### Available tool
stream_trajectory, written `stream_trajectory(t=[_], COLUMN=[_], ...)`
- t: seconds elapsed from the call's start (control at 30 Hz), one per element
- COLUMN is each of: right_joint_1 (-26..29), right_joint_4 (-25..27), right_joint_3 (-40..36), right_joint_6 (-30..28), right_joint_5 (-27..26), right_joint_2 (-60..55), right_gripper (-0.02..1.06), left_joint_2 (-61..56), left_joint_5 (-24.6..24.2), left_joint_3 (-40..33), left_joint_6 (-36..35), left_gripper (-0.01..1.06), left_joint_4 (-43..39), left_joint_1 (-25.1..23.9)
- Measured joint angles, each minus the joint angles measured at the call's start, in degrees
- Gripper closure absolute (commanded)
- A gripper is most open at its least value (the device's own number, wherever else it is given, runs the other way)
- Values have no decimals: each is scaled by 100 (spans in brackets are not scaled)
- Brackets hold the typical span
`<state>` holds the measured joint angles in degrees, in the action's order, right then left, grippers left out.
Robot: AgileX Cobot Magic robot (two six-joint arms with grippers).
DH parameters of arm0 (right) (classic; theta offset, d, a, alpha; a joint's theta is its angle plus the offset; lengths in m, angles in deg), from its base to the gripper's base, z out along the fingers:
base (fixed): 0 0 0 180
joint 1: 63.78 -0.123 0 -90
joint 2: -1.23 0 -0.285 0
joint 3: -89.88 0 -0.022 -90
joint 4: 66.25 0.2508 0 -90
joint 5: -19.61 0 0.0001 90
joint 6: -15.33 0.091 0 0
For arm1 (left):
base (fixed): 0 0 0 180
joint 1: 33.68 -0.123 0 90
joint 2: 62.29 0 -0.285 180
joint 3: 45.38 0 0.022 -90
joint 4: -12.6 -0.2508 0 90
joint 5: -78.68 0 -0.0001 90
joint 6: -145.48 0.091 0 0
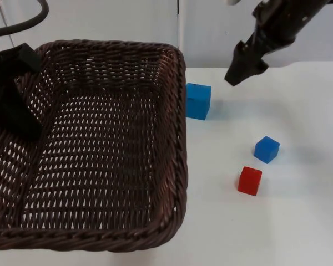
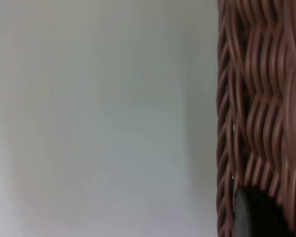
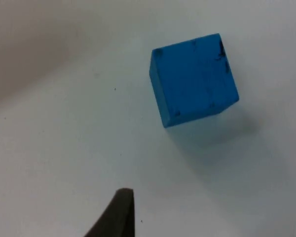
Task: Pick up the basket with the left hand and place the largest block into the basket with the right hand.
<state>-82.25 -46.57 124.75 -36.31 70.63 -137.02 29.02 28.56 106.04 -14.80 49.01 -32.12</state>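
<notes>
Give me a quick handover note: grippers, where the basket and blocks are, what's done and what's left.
Left gripper: at the basket's left rim, holding it close under the top camera.
Right gripper: in the air above the table, just right of and behind the big blue block; it holds nothing.
Big blue block: on the table beside the basket's right rim. Small blue block and red block sit further right, apart from each other.
Done: basket picked up.
Left: grasp the big blue block with the right gripper and drop it into the basket.
</notes>
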Motion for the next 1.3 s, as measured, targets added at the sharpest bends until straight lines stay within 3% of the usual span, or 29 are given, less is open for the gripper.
stream_trajectory(t=[0.27,0.77,1.3], right_joint_1=[-211,-372,-372], right_joint_4=[12,725,1021], right_joint_3=[442,456,989], right_joint_6=[-345,-1028,-1197], right_joint_5=[-72,-1213,-1308], right_joint_2=[-587,-1242,-1850], right_gripper=[-1,-1,2], left_joint_2=[0,0,0], left_joint_5=[0,0,0], left_joint_3=[0,0,0], left_joint_6=[0,0,12], left_gripper=[105,105,105], left_joint_4=[0,0,0], left_joint_1=[0,0,0])
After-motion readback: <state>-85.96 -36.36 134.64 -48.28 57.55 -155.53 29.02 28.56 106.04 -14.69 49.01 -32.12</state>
